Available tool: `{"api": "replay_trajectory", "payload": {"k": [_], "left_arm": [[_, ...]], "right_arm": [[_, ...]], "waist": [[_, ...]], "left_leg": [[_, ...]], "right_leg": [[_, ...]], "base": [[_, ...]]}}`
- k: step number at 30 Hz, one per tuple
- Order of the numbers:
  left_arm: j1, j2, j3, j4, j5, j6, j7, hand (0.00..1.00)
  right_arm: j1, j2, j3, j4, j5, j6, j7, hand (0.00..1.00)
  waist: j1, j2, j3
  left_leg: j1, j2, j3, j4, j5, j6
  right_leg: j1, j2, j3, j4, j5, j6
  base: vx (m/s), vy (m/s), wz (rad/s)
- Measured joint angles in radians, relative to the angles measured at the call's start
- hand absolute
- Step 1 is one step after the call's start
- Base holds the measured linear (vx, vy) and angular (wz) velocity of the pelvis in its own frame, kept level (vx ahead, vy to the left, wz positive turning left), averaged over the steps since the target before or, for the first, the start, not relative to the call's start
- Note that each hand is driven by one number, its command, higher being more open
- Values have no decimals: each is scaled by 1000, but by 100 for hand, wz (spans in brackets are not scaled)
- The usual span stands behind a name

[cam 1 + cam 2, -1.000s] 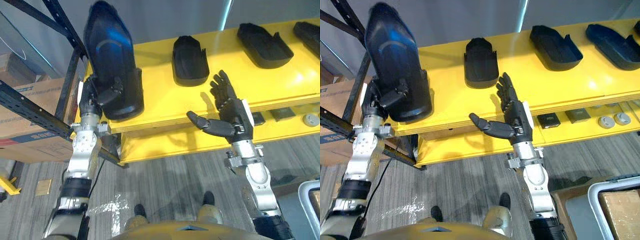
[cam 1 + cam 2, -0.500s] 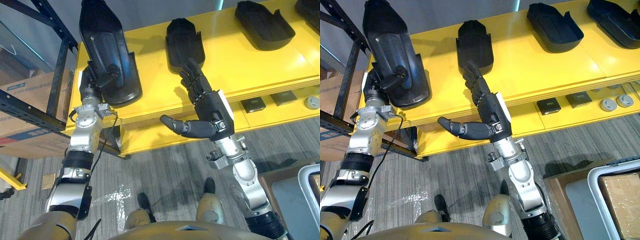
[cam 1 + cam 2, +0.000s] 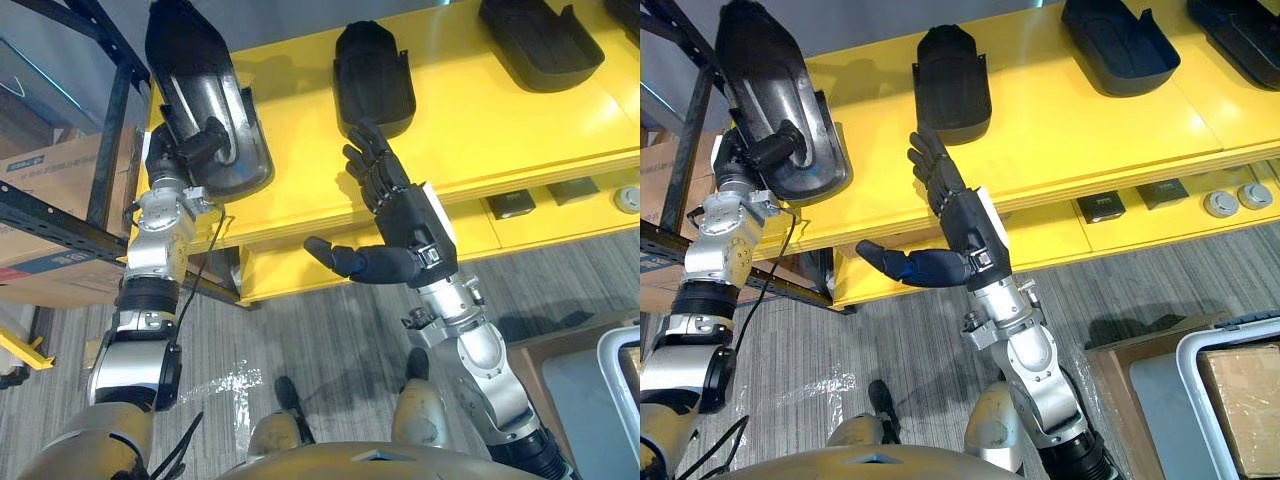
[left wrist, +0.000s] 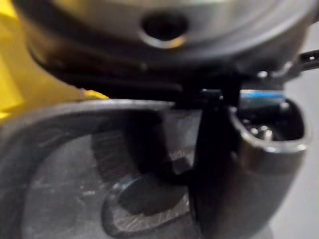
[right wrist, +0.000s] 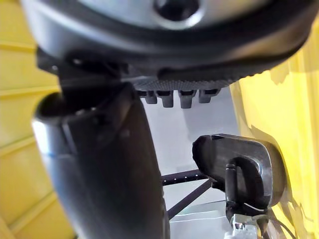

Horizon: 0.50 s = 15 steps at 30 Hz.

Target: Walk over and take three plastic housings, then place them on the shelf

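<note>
left eye view: looking down on a yellow shelf (image 3: 480,130) with a dark rack (image 3: 115,140) at its left end
held housing (image 3: 195,90): black, stood on end over the left end of the yellow shelf, hollow side up; cannot tell whether it rests on the surface
left hand (image 3: 183,152): clamped on the lower end of the held housing, with the thumb laid across the hollow side
right hand (image 3: 405,225): spread wide and holding nothing, over the front edge of the yellow shelf
second housing (image 3: 373,80): lying flat on the yellow shelf, near the tips of the right hand but apart from them
third housing (image 3: 540,45): lying flat farther right on the same surface
lower tier: small dark squares (image 3: 512,205) and a round grey piece (image 3: 628,198)
cardboard box (image 3: 50,195): behind the dark rack, at the left

right eye view: same scene from slightly to the side
fourth housing (image 3: 1240,20): at the far right of the yellow shelf, cut by the edge
brown box (image 3: 1245,395): low at the right, beside the right arm
floor (image 3: 900,340): grey planks below the yellow shelf

left wrist view: grey hollow of the held housing seen very close, with yellow beside it; too blurred to read the grip here

right wrist view: thumb and fingers straight with nothing between them; beyond, the left hand with the held housing against the yellow shelf, and bars of the dark rack below
</note>
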Motion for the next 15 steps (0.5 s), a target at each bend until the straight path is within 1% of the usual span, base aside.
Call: {"api": "replay_trajectory", "payload": {"k": [1, 4, 5, 8, 15], "left_arm": [[0, 2, -5, 17, 22, 20, -11, 100], [-4, 9, -13, 31, 70, 37, -32, 100], [-10, 12, -17, 33, 71, 40, -38, 100], [-36, 14, -17, 57, 71, 40, -41, 100], [-39, 15, -24, 71, 73, 34, -15, 100]], "right_arm": [[0, 0, 6, 0, 0, 4, -3, 100], [0, 0, 19, -1, 0, 24, -9, 100], [-4, 0, 20, -3, 0, 34, -16, 100], [-6, 0, 27, -5, 0, 41, -20, 100], [-9, 0, 37, -10, 0, 41, -21, 100]], "waist": [[-1, 0, 0], [0, 0, 7], [0, -1, 17], [0, -5, 28], [-4, -6, 28]], "left_leg": [[1, 0, 1, 0, 0, 0], [3, 0, 3, 1, 0, 0], [9, 0, 4, 1, 0, 0], [11, 1, 15, 1, 0, 0], [11, 1, 21, 1, 0, 0]], "right_leg": [[0, 0, 1, 0, 0, 0], [1, 0, 2, 2, -1, 0], [7, -1, 2, 3, -1, 0], [10, -1, 1, 2, -2, -1], [9, -1, 3, 2, 1, 3]], "base": [[2, -8, -3], [0, 0, 0], [0, 0, 0], [0, 0, 0], [0, 0, 0]]}}
